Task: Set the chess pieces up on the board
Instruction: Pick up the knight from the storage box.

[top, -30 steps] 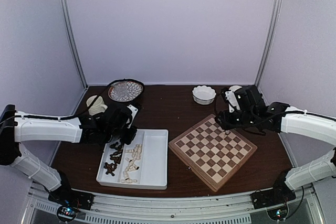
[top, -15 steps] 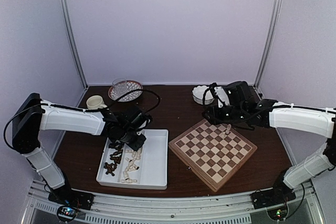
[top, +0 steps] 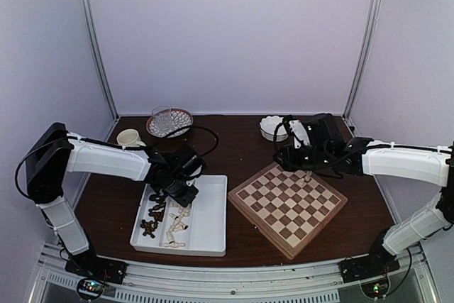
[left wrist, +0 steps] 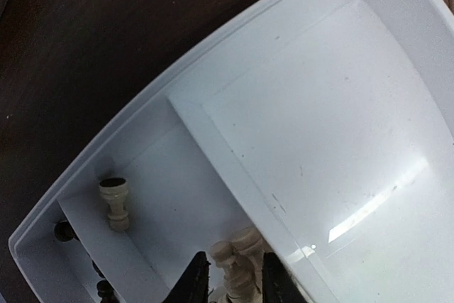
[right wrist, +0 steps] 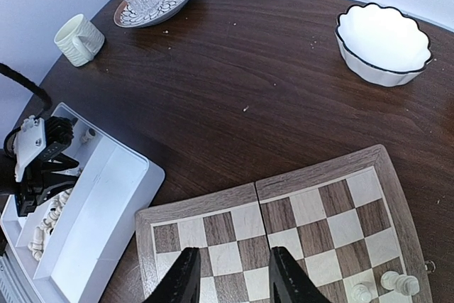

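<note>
Dark brown table (top: pixel 234 140) holds everything. The chessboard (top: pixel 287 207) lies on its right side and the white tray (top: pixel 209 218) on its left, so each arm has its own job. The right gripper (right wrist: pixel 230 278) hangs over the board's far corner. Its fingers are apart and hold nothing. Two cream pieces (right wrist: pixel 362 292) stand near that corner. The left gripper (left wrist: pixel 234 289) is down at the tray's far end. Its fingers are open around the cream pieces (left wrist: pixel 237 274), likely to carry one over.
</note>
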You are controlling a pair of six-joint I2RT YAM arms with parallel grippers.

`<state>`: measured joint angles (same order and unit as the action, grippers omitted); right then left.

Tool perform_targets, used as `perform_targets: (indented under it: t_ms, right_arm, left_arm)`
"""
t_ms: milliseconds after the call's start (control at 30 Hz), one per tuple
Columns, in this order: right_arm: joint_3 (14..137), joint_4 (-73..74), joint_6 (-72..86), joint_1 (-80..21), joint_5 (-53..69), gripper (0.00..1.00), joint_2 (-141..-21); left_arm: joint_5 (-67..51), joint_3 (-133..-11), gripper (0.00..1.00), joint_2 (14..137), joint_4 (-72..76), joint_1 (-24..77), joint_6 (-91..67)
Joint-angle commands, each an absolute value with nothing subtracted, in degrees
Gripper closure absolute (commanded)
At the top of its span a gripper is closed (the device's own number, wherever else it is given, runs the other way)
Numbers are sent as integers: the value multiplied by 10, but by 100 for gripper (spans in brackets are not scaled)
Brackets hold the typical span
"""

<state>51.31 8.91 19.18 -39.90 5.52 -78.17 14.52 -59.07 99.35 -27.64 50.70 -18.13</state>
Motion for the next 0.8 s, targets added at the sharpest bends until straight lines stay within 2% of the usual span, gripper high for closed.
perform_targets:
  t_ms: [0,300,600,633,767]
  right_arm:
    - [504,75,183,-402,47,64,-766]
    - [504,76,183,-402,50,64,-763]
    - [501,76,183,-402,50,64,-755]
    - [501,76,183,-402,50,64,-754]
    - [500,76,182,-402,51,64,-750]
  left_arm:
    - [138,-612,73,1011,-290,500,-186]
    - [152,-626,75,1034,-313,490,-193]
    - [153,-610,79,1006,-299,485,-202]
    - [158,-604,78,996,-294,485,-203]
    - [156,-578,63,944,-274,485,-195]
